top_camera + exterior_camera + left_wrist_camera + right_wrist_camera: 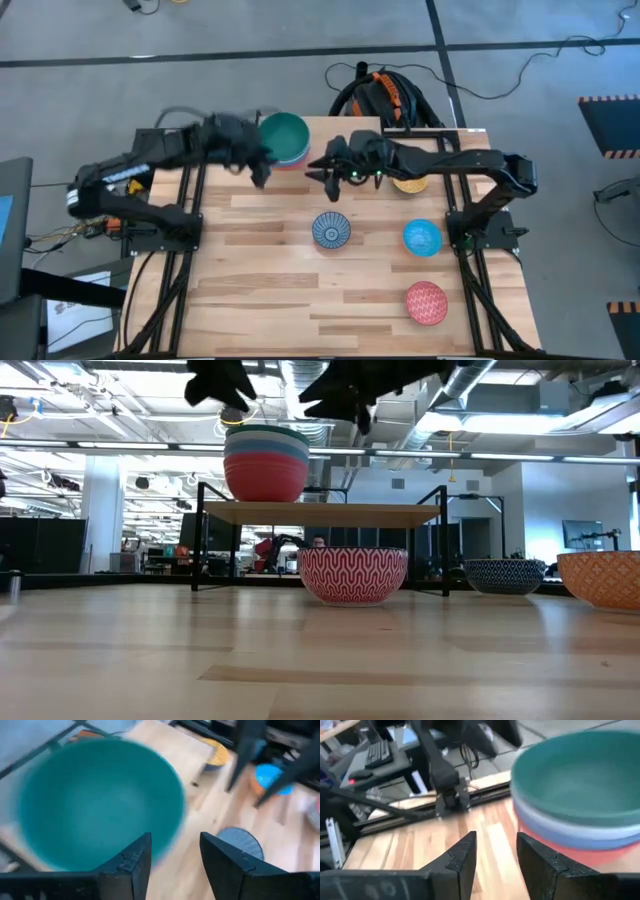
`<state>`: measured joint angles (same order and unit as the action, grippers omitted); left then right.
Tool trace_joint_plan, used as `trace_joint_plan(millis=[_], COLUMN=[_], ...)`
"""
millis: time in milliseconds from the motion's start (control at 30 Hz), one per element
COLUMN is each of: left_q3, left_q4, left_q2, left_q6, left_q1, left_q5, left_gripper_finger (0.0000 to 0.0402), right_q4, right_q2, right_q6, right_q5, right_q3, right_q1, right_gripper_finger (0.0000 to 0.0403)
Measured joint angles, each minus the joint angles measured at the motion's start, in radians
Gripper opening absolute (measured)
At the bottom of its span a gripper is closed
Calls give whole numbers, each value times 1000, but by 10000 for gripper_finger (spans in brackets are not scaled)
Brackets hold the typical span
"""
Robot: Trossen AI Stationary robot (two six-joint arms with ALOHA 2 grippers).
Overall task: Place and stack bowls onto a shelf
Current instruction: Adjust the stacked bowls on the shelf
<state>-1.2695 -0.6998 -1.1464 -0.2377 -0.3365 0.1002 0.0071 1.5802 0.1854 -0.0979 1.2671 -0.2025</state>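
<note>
A light plank surface (300,290) stands on a grey floor, with an open workshop room behind it. On the shelf (320,513) sits a stack of bowls (266,462) — green on top, light blue and red under it — at one end, the rest of the board bare. The left claw (172,857) hovers released just beside the stack; the right claw (496,852) is also released, near it. On the surface lie the blue-white patterned bowl (331,229), blue bowl (422,237), pink-red patterned bowl (426,302) and yellow bowl (410,184) — well apart. No writing can be read.
</note>
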Motion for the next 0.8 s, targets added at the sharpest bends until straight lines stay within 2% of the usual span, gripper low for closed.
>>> trace_joint_plan(millis=[167,300,433,800], left_q3=[256,375,416,424], left_q4=[171,267,289,379], left_q2=[90,106,89,13], left_q6=[-83,-145,-163,-76], left_q1=[101,119,102,-21], left_q5=[60,84,126,124], left_gripper_finger=[133,119,109,98], right_q4=[-20,-18,-3,63], right_q2=[67,118,153,163], right_q6=[20,24,24,-11], right_q5=[-33,-58,-79,-89], right_q3=[-1,0,0,2], right_q1=[3,-19,-58,-162], right_gripper_finger=[160,160,160,160])
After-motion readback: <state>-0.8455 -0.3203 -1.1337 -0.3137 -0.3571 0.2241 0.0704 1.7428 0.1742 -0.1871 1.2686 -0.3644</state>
